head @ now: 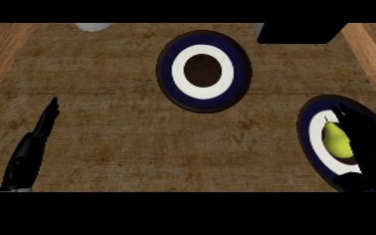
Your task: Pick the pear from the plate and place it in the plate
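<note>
A yellow-green pear (336, 139) lies on a blue-rimmed white plate (307, 129) at the right edge of the head view. My right hand (363, 132) is over that plate, against the pear's right side. Its fingers reach past the pear's top and its thumb shows below the fruit, not closed round it. The hand hides part of the pear and the plate. A second plate (167, 69) with a blue rim, white ring and dark brown centre sits at the upper middle, with nothing on it. My left hand (43, 124) rests at the left, fingers straight and pointing up.
A black box-like object (301, 32) stands at the back right, close to the middle plate. A pale round object (94, 27) peeks in at the back left. Lighter wooden strips (11, 45) border the brown counter on both sides.
</note>
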Robot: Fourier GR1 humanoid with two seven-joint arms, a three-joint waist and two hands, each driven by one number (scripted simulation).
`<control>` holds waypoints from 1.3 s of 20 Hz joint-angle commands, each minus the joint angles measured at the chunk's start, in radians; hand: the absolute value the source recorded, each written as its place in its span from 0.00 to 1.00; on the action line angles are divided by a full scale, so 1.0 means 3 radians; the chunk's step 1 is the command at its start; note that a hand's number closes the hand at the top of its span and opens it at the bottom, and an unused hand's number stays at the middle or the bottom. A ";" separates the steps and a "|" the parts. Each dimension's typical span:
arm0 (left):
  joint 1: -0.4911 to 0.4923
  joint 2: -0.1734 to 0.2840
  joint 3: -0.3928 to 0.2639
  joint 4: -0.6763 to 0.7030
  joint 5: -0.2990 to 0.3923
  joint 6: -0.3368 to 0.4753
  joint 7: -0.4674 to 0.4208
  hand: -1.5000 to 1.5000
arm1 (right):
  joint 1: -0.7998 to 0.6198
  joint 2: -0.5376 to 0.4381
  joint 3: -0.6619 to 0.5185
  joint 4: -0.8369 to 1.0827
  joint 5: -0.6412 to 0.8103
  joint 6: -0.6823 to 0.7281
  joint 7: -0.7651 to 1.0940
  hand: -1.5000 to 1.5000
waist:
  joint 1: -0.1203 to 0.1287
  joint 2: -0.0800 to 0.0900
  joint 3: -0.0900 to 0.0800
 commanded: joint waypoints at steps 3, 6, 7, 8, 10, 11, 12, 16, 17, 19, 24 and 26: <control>-0.0011 -0.0075 0.0082 -0.0066 -0.0065 -0.0139 0.0098 0.50 | -0.0246 0.0113 -0.0055 0.0524 0.0192 0.0046 -0.0136 0.00 | 0.0004 0.0000 0.0001; 0.0008 -0.0099 0.0233 -0.0009 -0.0114 -0.0208 -0.0074 0.50 | -0.0373 0.0191 -0.0161 0.0609 0.0226 0.0109 -0.0151 0.00 | 0.0001 -0.0001 0.0000; 0.0031 -0.0127 0.0172 -0.0132 -0.0201 -0.0191 0.0022 0.50 | -0.0154 0.0205 -0.0173 0.0598 0.0303 -0.0127 -0.0275 0.00 | -0.0005 -0.0002 0.0000; 0.0075 -0.0110 0.0251 -0.0165 -0.0123 -0.0289 0.0062 0.50 | -0.0244 0.0192 -0.0253 0.0695 0.0274 -0.0078 -0.0307 0.00 | -0.0001 -0.0002 0.0000; 0.0039 -0.0213 0.0223 -0.0197 -0.0216 -0.0221 0.0098 0.50 | -0.0440 0.0106 -0.0384 0.0797 0.0168 0.0076 -0.0419 0.00 | -0.0001 -0.0001 0.0000; -0.0019 -0.0227 0.0189 -0.0273 -0.0260 -0.0228 0.0234 0.50 | -0.0563 0.0239 -0.0277 0.0939 0.0319 0.0016 -0.0285 0.00 | 0.0003 0.0000 0.0001; -0.0048 -0.0143 0.0328 -0.0153 -0.0199 -0.0305 0.0134 0.50 | -0.0400 0.0312 -0.0198 0.1004 0.0412 -0.0202 -0.0391 0.00 | -0.0001 0.0000 0.0001; -0.0071 -0.0143 0.0384 -0.0271 -0.0184 -0.0403 0.0270 0.50 | -0.0273 0.0238 -0.0354 0.0953 0.0274 -0.0164 -0.0602 0.00 | -0.0009 -0.0002 0.0001; -0.0079 -0.0241 0.0341 -0.0117 -0.0262 -0.0357 0.0133 0.50 | -0.0347 0.0334 -0.0298 0.0912 0.0274 -0.0172 -0.0611 1.00 | -0.0008 -0.0001 0.0000; -0.0016 -0.0275 0.0366 -0.0061 -0.0345 -0.0324 0.0008 0.50 | -0.0611 0.0319 -0.0318 0.1066 0.0274 -0.0068 -0.0649 1.00 | 0.0002 0.0000 0.0000; -0.0199 -0.0426 0.0259 -0.0208 -0.0523 -0.0259 0.0335 0.50 | -0.0561 0.0320 -0.0409 0.1325 0.0368 -0.0409 -0.0909 1.00 | -0.0004 0.0000 0.0001; -0.0002 -0.0397 0.0409 -0.0299 -0.0421 -0.0403 0.0195 0.50 | -0.0544 0.0271 -0.0457 0.1106 0.0380 -0.0231 -0.0871 1.00 | -0.0002 -0.0002 0.0000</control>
